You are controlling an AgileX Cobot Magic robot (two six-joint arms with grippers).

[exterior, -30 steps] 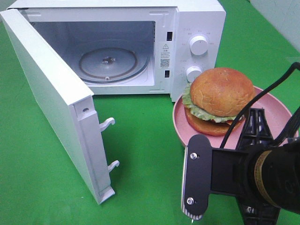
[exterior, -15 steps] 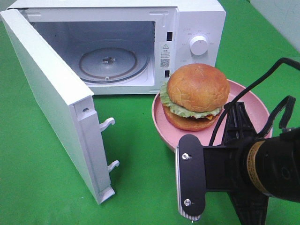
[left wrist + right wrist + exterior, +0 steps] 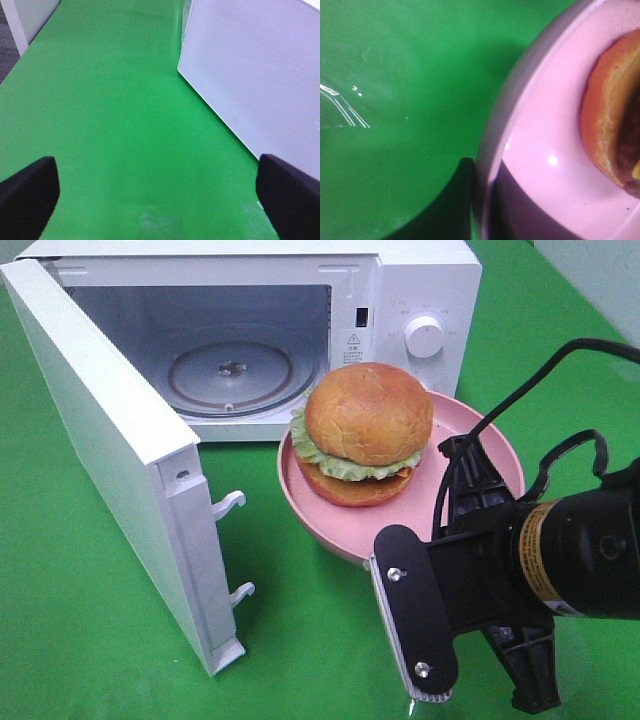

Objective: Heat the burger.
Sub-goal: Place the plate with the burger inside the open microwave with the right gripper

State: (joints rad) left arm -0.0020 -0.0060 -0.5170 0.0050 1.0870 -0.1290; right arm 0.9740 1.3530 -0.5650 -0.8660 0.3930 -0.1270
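Note:
The burger has a glossy golden bun and green lettuce and sits on a pink plate. The plate is held above the green table, in front of the open microwave. My right gripper is shut on the plate's front rim. In the right wrist view the plate fills the right half of the frame, with the edge of the burger and one dark finger under the rim. My left gripper is open over bare green cloth beside the microwave door; it is out of the exterior high view.
The microwave door stands swung out to the left, with its latch hooks facing the middle. A glass turntable lies inside the cavity. One white knob shows on the control panel.
My right gripper has carried the plate and burger left, from in front of the control panel to in front of the cavity's right edge. The lower knob is now hidden behind the burger.

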